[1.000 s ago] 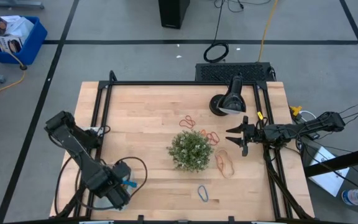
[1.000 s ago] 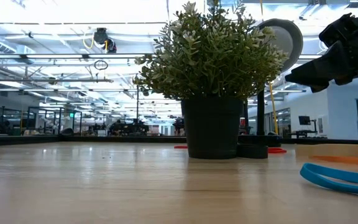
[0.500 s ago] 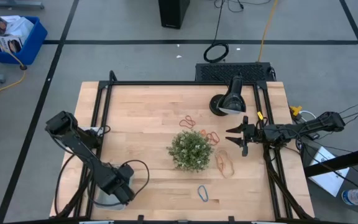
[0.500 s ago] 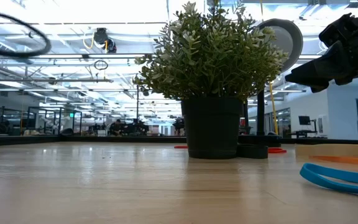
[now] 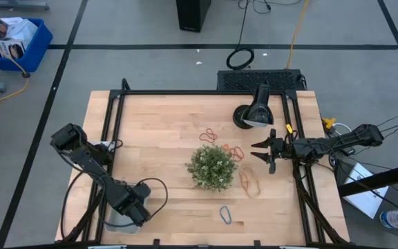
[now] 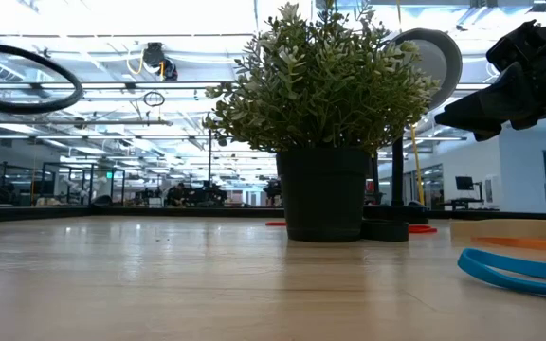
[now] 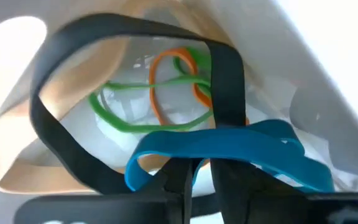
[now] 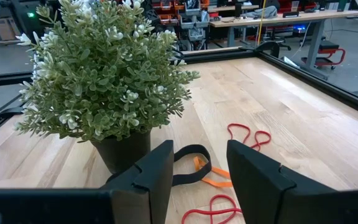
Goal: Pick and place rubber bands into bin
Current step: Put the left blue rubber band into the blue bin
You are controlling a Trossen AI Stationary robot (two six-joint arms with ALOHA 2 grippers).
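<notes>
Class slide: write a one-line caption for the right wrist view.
Open right gripper faces a leafy green potted plant and red rubber bands on the wooden table.

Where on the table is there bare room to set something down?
Bare wood lies between the plant and the left gripper, and along the far edge left of the lamp. Rubber bands crowd the plant's right, near the right gripper.

Grey floor point(image 5: 137, 28) crossed by dark tape lines. Deep-blue bin point(image 5: 16, 43) holding paper stands off the table's far left corner. Black cable coil point(image 5: 240, 58) and yellow cord point(image 5: 297, 28) lie beyond the far edge. Ceiling light strips point(image 6: 112, 24) overhead (very bright). Workbenches point(image 8: 272, 18) at the far side of the room.
</notes>
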